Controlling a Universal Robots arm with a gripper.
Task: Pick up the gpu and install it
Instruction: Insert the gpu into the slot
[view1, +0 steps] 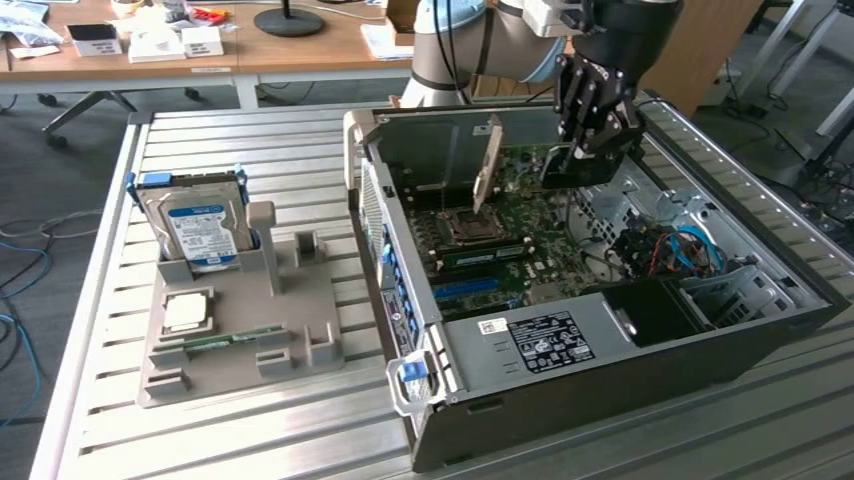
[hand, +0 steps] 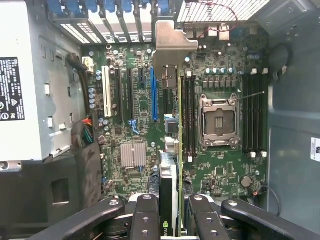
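I had the gripper (view1: 587, 152) clamped on the gpu (hand: 168, 175), card standing on edge over the motherboard (hand: 135, 107), just beside its blue slot (hand: 153, 95).

We see a green motherboard (hand: 215, 170) with a blue slot (hand: 153, 95), the dark gpu (hand: 168, 170) with its silvery bracket (hand: 169, 45), black fingers (hand: 147, 215), a silver hard drive (view1: 200, 232) labelled blue and white, and a ribbed silvery tabletop (view1: 240, 440).
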